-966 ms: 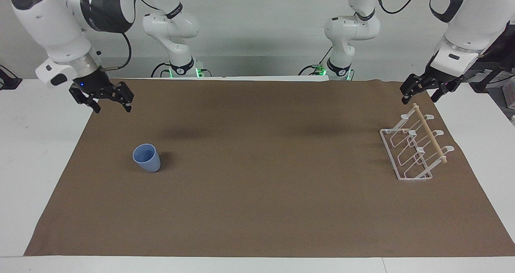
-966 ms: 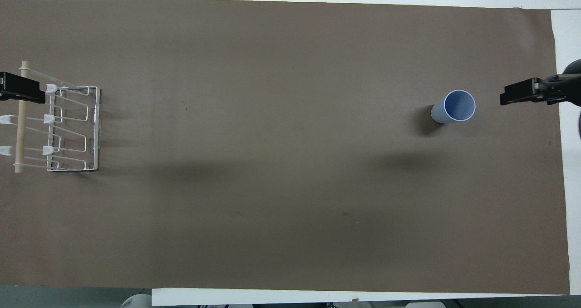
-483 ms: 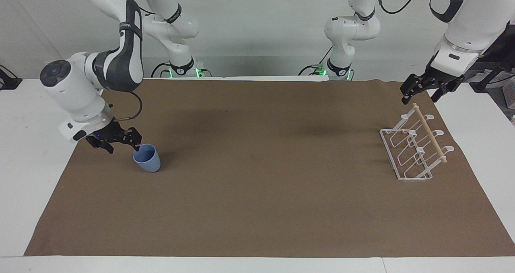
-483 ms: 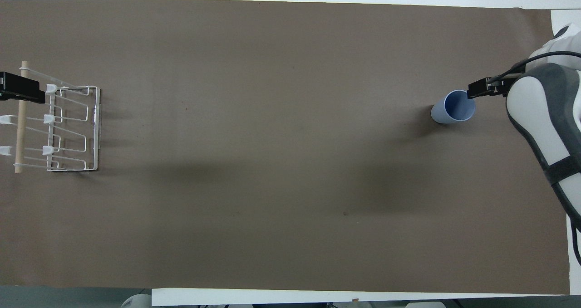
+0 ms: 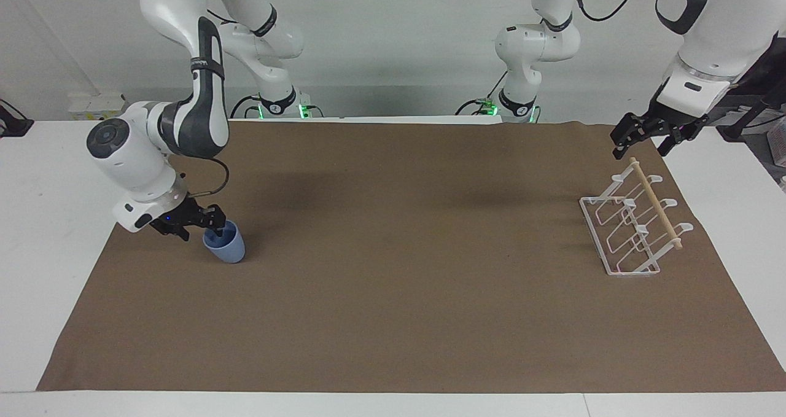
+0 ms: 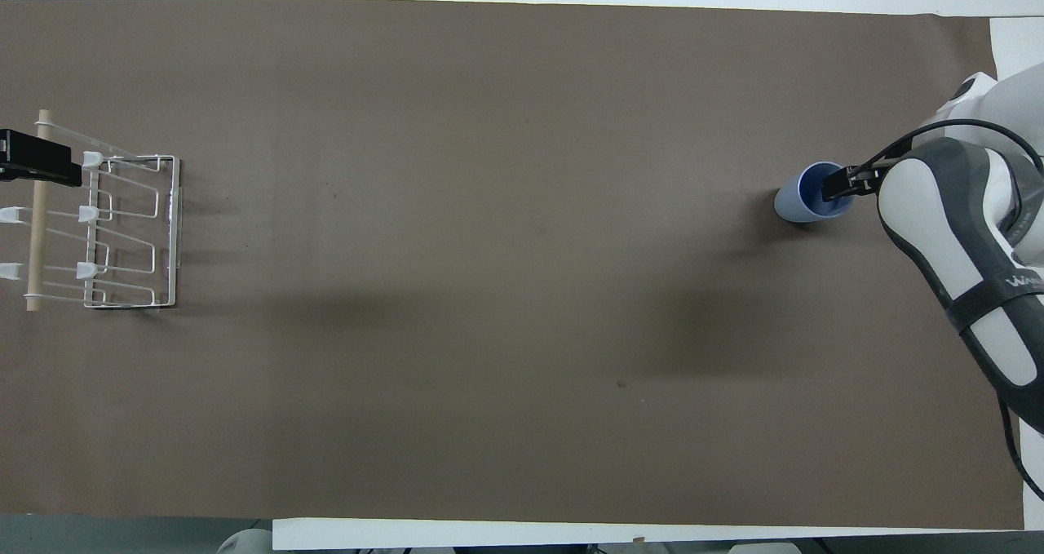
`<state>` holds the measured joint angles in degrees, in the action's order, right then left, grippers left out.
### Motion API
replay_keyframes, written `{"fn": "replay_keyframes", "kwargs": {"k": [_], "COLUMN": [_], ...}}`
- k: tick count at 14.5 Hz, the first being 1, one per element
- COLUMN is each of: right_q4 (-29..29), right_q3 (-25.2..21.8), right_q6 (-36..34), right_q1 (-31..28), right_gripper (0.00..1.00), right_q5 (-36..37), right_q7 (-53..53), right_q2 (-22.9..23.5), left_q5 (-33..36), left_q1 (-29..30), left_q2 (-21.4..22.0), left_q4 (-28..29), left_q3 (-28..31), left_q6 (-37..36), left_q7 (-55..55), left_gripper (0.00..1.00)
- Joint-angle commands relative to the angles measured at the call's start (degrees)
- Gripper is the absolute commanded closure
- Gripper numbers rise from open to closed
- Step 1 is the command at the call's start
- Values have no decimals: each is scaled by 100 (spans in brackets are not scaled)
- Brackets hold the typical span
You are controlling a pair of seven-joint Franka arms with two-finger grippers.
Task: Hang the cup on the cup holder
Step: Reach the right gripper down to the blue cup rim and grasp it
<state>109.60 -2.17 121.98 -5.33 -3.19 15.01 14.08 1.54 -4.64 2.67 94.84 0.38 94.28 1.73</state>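
The light blue cup [image 5: 227,249] stands upright on the brown mat toward the right arm's end of the table; it also shows in the overhead view [image 6: 798,205]. My right gripper [image 5: 199,228] is low at the cup's rim, open, with one fingertip [image 6: 837,188] dipped inside the cup and the other outside it. The white wire cup holder [image 5: 621,268] with its wooden dowel stands at the left arm's end [image 6: 174,236]. My left gripper [image 5: 642,144] is open and empty, waiting above the end of the dowel.
The brown mat [image 5: 405,269] covers most of the white table. Between the cup and the cup holder the mat is bare. The right arm's forearm [image 6: 962,260] hangs over the mat's edge beside the cup.
My right gripper has come down almost straight from high above the cup, and one finger has gone inside the rim. The cup, the cup holder and the left arm have not moved.
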Motion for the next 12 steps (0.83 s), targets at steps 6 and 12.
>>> {"fn": "replay_keyframes", "kwargs": {"k": [6, 12], "right_q4": [-114, -1203], "right_q3": [24, 645], "right_q6": [98, -1490], "right_q1": [5, 67], "right_gripper": [100, 100], "right_q5": [-50, -164], "right_q7": [239, 248], "right_q2": [182, 122], "left_q5": [31, 31], "left_q1": [7, 69], "left_q2": [102, 111], "left_q4": [78, 104], "left_q3": [15, 15], "left_q6": [-42, -76], "left_q7": [3, 12], "left_gripper": [0, 0]}}
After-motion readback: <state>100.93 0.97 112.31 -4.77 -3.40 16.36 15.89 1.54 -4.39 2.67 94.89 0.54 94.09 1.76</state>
